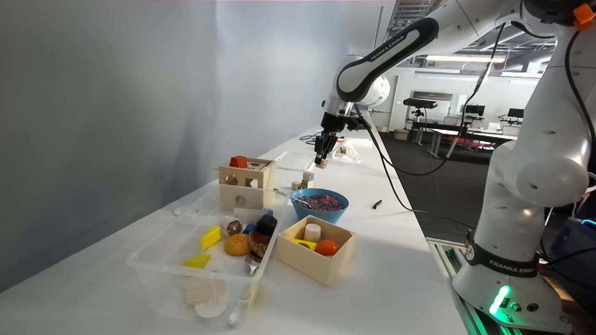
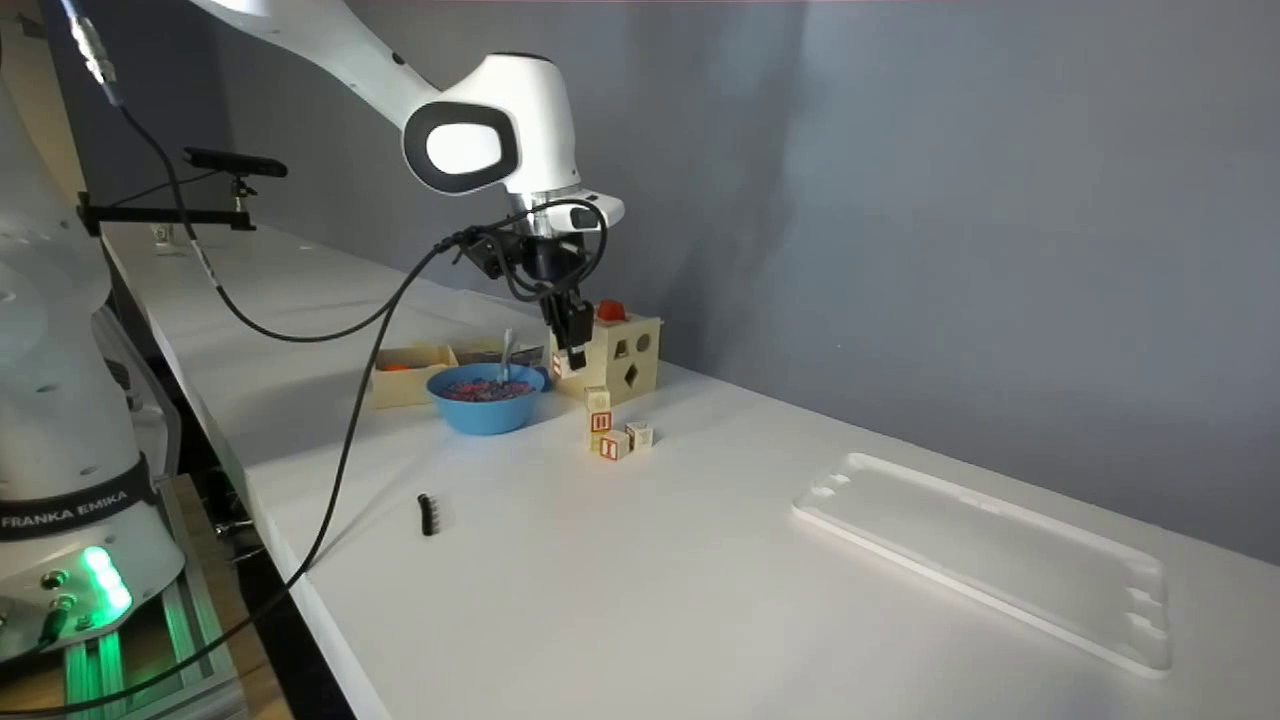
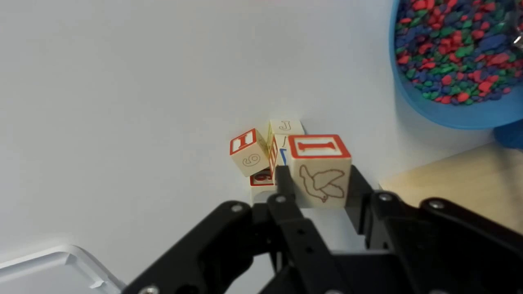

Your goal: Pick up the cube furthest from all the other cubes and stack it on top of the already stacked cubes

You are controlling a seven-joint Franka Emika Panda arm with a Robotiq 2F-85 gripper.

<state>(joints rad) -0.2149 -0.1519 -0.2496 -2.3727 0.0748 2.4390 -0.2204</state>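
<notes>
My gripper (image 3: 320,183) is shut on a wooden letter cube (image 3: 322,173), with a red-framed I and a bird drawing on its faces. In both exterior views the gripper (image 1: 320,158) (image 2: 573,352) holds this cube (image 1: 322,164) (image 2: 561,366) in the air, higher than the cube stack (image 1: 308,179) (image 2: 598,410). The held cube is not touching the stack in the exterior views. In the wrist view the stack (image 3: 280,152) is partly hidden behind the held cube and a finger. Two loose cubes (image 2: 614,446) (image 2: 640,435) stand close beside the stack.
A blue bowl of coloured pebbles (image 1: 321,215) with a spoon stands near the stack. A wooden shape-sorter box (image 2: 636,345) with a red block on top is behind. A small wooden box (image 1: 307,265), a clear bin (image 1: 153,274), a flat lid (image 2: 990,550) and a black item (image 2: 428,514) are also on the table.
</notes>
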